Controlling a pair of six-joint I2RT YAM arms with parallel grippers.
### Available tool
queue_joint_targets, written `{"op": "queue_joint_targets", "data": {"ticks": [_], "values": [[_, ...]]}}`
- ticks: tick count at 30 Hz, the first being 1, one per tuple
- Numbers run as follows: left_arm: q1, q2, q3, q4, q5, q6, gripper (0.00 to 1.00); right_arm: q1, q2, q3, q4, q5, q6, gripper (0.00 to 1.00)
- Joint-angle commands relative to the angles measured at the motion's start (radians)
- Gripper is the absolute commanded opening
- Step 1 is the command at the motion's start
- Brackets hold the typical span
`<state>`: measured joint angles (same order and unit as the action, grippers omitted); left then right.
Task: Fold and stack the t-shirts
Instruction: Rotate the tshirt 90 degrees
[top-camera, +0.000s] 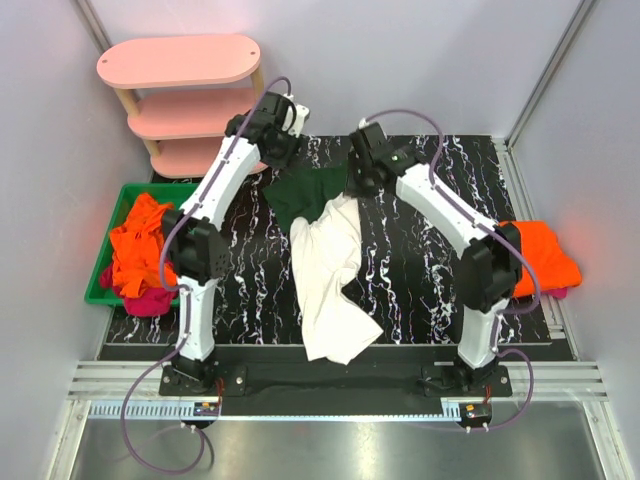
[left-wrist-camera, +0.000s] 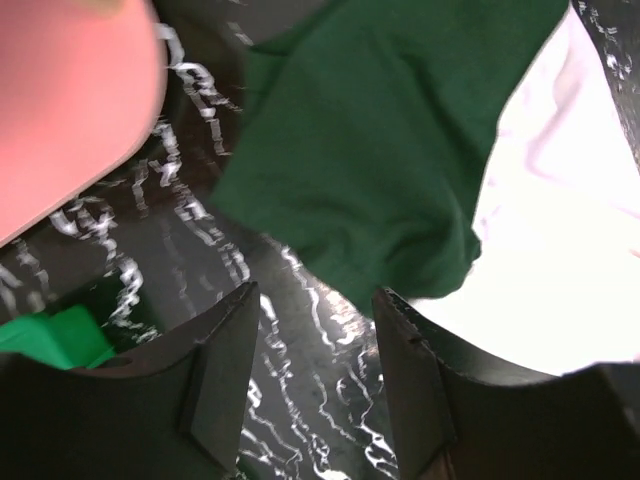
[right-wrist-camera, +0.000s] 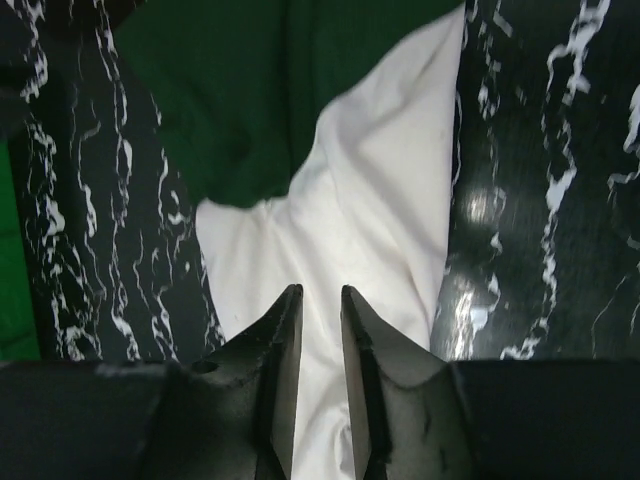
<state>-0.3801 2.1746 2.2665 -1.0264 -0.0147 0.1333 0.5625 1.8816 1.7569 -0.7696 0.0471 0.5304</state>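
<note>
Top: one white t-shirt (top-camera: 325, 280) lies crumpled on the tabletop (top-camera: 420, 270), print hidden; orange pile (top-camera: 140, 245) in the green bin (top-camera: 98, 290), too tangled to count | Left wrist: left end effector (left-wrist-camera: 315, 295) open, empty | Right wrist: right end effector (right-wrist-camera: 320, 292) slightly open, empty, above white cloth.

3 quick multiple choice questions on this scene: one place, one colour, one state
1. The green bin sits: A left of the table; B right of the table; C at the table's middle.
2. The white t-shirt has sleeves coloured: A orange; B dark green; C magenta.
3. The left gripper is: A shut on a sleeve; B open, empty; C shut on the bin.
Answers: 1 A, it hugs the table's left edge; 2 B, green cloth joins the white body; 3 B, jaws apart, nothing between.
</note>
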Motion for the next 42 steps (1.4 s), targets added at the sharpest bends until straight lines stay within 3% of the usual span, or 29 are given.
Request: {"op": "queue_joint_targets", "data": {"ticks": [1, 6, 7, 11, 33, 42], "values": [[-0.008, 0.004, -0.074, 0.023, 0.005, -0.018, 0.50, -0.029, 0.190, 0.215, -0.049, 0.066, -0.087, 0.28], [-0.003, 0.063, -0.088, 0.026, 0.050, -0.041, 0.40, -0.067, 0.371, 0.349, -0.051, 0.088, -0.089, 0.10], [-0.003, 0.073, -0.084, 0.026, 0.056, -0.046, 0.32, -0.069, 0.390, 0.389, -0.051, 0.089, -0.096, 0.04], [-0.003, 0.106, -0.050, 0.028, 0.078, -0.066, 0.25, -0.075, 0.462, 0.475, -0.051, 0.106, -0.104, 0.03], [0.021, 0.313, 0.044, -0.011, 0.122, -0.035, 0.29, -0.182, 0.714, 0.631, -0.080, -0.044, -0.030, 0.10], [0.076, 0.386, 0.188, -0.044, 0.102, -0.017, 0.36, -0.262, 0.761, 0.670, -0.168, -0.081, -0.007, 0.11]]}}
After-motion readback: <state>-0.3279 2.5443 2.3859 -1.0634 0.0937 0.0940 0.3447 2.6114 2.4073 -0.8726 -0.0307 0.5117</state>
